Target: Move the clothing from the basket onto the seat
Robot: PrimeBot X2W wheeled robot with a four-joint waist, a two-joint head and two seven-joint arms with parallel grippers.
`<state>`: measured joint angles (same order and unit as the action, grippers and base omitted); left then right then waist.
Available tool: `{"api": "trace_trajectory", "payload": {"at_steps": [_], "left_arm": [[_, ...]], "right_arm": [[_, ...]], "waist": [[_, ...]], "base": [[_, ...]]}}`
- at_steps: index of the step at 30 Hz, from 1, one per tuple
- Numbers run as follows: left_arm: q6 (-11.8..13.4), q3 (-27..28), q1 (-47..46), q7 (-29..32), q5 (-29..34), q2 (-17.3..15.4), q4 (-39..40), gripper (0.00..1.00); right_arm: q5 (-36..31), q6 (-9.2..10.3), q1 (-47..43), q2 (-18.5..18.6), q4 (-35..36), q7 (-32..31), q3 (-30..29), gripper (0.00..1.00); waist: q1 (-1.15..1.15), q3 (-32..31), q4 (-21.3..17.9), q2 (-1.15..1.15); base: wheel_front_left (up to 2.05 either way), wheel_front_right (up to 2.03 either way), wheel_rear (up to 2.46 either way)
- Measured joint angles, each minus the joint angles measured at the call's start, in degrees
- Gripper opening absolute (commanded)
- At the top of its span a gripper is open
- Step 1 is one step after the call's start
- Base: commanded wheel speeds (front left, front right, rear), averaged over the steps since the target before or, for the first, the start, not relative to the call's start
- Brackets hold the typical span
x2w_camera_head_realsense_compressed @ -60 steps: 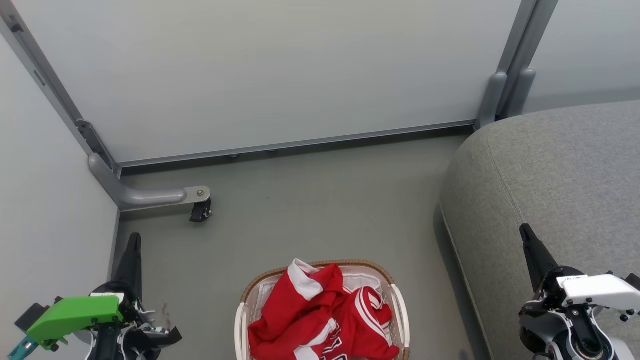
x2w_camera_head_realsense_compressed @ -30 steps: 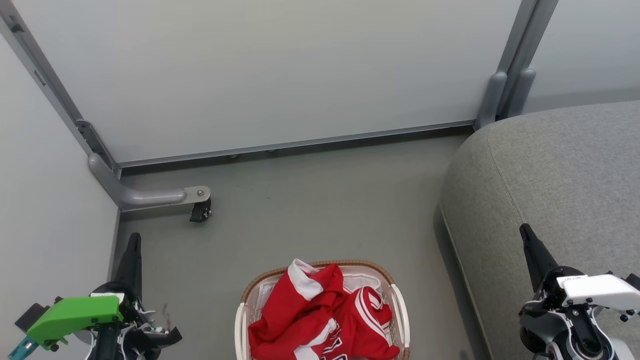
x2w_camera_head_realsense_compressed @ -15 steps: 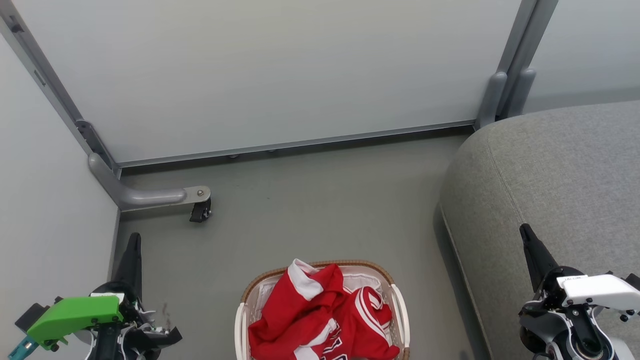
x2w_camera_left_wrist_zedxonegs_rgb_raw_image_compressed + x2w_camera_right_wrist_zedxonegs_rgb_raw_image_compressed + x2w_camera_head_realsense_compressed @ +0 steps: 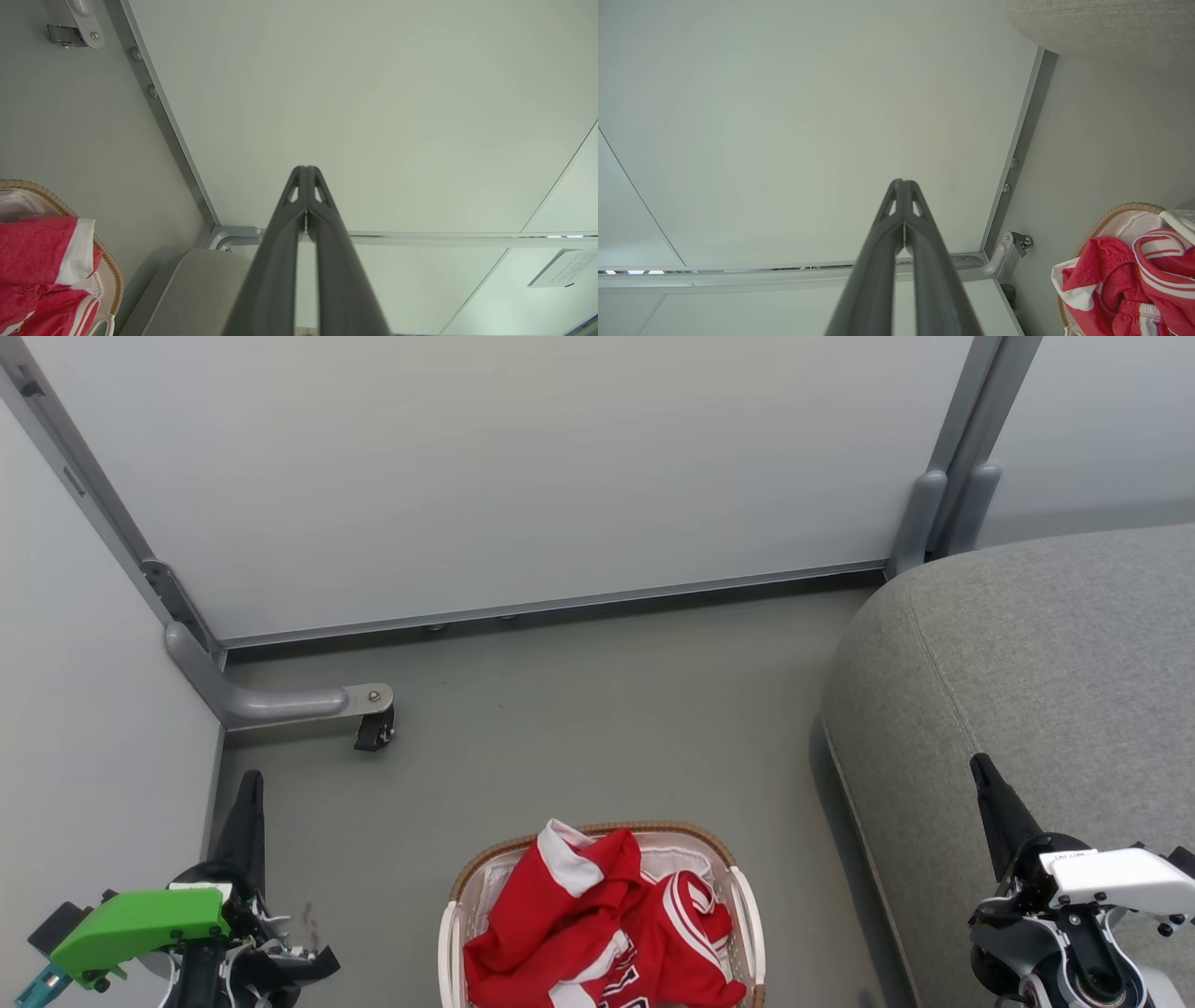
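Down at the bottom of the head view sits the basket [image 4: 749,896], its near end cut off by the frame edge, and the clothing [image 4: 597,924] is heaped inside it, red with white trim and a white cuff poking up over the brown woven rim. Black lettering shows on the red fabric right at the bottom edge, chopped by the frame, so it can't be read. In the left wrist view a paper sheet [image 4: 563,268] hangs on a far panel with lines of print far too small to make out. The left claw [image 4: 250,782] hangs over the floor [image 4: 597,728] at the lower left, close to the side panel, its two dark fingers pressed together at the tips and holding nothing. The right claw [image 4: 978,765] hangs above the seat [image 4: 1046,653] at the lower right, pinched tight the same way and empty too. The seat's rounded corner and stitched seam curve down the right side, with a narrow strip of floor between its edge and the basket. Ahead of the basket the floor runs open up to the wall panel [image 4: 504,476]. A caster [image 4: 375,730] on a grey foot juts in from the left, well apart from the basket.
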<state>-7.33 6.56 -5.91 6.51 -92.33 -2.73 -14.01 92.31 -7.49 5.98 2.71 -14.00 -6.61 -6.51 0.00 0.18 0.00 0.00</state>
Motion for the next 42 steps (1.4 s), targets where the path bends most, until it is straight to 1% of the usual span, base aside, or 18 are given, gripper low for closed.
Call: {"api": "trace_trajectory", "payload": {"at_steps": [2,3,8,15,23,33,39,42], "left_arm": [[0.0,0.0,0.0,0.0,0.0,0.0,0.0,0.0],[0.0,0.0,0.1,0.0,0.0,0.0,-0.2,1.0],[0.2,-0.5,1.8,-0.1,0.0,0.4,-2.8,1.0],[0.2,-2.9,2.0,-2.1,0.5,0.5,-2.8,1.0],[0.2,-4.7,1.9,-4.2,4.8,0.5,-1.7,1.0],[0.2,-6.0,1.2,-6.6,15.0,0.4,0.4,1.0],[0.3,-7.0,1.1,-8.0,22.2,0.4,1.6,1.0],[0.4,-7.5,1.1,-8.6,25.6,0.4,2.2,1.0]], "right_arm": [[0.0,0.0,0.0,0.0,0.0,0.0,0.0,0.0],[0.0,0.0,-0.1,-0.1,-0.2,0.0,0.0,1.0],[0.0,0.02,-2.1,-0.9,-2.6,0.1,0.2,1.0],[-1.1,0.02,-2.4,-1.0,-2.5,2.0,0.6,1.0],[-5.6,0.02,-2.4,-0.9,-2.3,4.2,-0.2,1.0],[-17.8,0.01,-2.4,-0.8,0.1,6.6,-1.4,1.0],[-28.7,0.01,-2.4,-0.8,2.7,8.0,-1.4,1.0],[-33.1,0.01,-2.4,-0.7,3.8,8.6,-1.0,1.0]], "waist": [[0.0,0.0,0.0,0.0],[0.0,0.0,0.0,0.0],[0.0,0.0,0.0,0.0],[0.0,0.1,0.0,0.0],[0.0,0.2,0.1,0.0],[0.0,0.4,0.2,0.0],[0.0,0.5,0.4,0.0],[0.0,0.5,0.4,0.0]], "base": [[0.0,0.0,0.0],[0.0,0.0,0.0],[0.0,0.0,0.0],[0.0,0.0,0.0],[0.0,0.0,0.0],[0.0,0.0,0.0],[0.0,0.0,0.0],[0.0,0.0,0.0]]}}
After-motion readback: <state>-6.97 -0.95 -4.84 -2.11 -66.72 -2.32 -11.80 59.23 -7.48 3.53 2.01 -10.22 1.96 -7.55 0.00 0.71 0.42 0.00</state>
